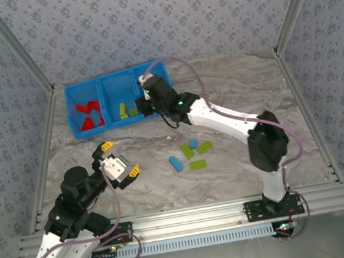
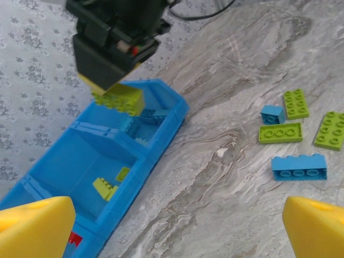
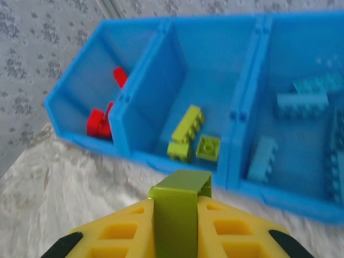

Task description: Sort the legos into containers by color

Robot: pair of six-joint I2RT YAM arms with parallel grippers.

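My right gripper (image 1: 146,101) is shut on a lime-green lego (image 3: 180,209) and hovers over the front wall of the blue bin (image 1: 109,77), by the middle and right containers. The left wrist view shows that brick (image 2: 120,100) hanging under the black gripper (image 2: 115,80). Red legos (image 3: 100,121) lie in the left container, lime ones (image 3: 187,129) in the middle, light blue ones (image 3: 301,102) in the right. My left gripper (image 1: 119,158) stands open above bare table. Two blue legos (image 1: 176,163) and three lime ones (image 1: 197,164) lie loose mid-table.
Patterned walls with slanted metal posts (image 1: 40,143) close in the table on three sides. An aluminium rail (image 1: 192,217) runs along the near edge. The right arm (image 1: 236,122) stretches diagonally from its base to the bin, behind the loose bricks.
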